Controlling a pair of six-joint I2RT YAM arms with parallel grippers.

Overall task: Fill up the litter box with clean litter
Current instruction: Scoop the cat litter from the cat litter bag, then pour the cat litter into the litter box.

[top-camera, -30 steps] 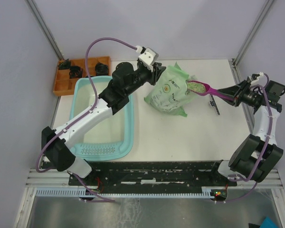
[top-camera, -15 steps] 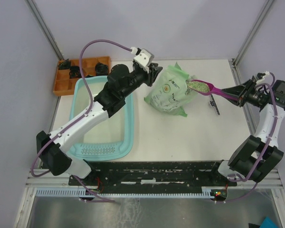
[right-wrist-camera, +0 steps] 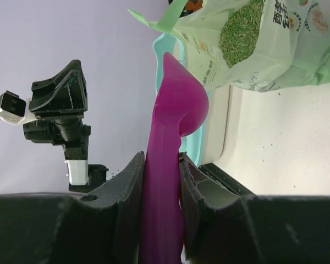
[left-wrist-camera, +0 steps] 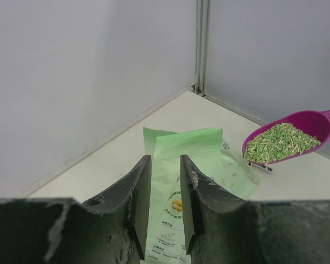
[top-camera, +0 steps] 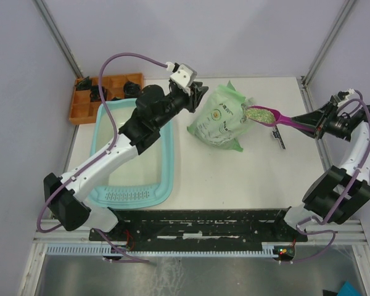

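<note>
Magenta scoop (top-camera: 270,116) heaped with litter (top-camera: 259,113), right gripper (top-camera: 314,125) clamped on handle, at bag (top-camera: 221,120) mouth; litter box (top-camera: 171,154) well apart to left; tilt in transit could spill granules on worktop (top-camera: 234,172); left gripper (top-camera: 197,92) slightly parted, looks empty

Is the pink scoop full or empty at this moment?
Full. A heap of green litter lies in the scoop, which the right claw grips by its handle.

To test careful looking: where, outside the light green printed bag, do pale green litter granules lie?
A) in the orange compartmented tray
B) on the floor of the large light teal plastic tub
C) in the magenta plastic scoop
C: the magenta plastic scoop, held by the right gripper, carries pale green granules; the light teal tub shows a bare floor.
</note>
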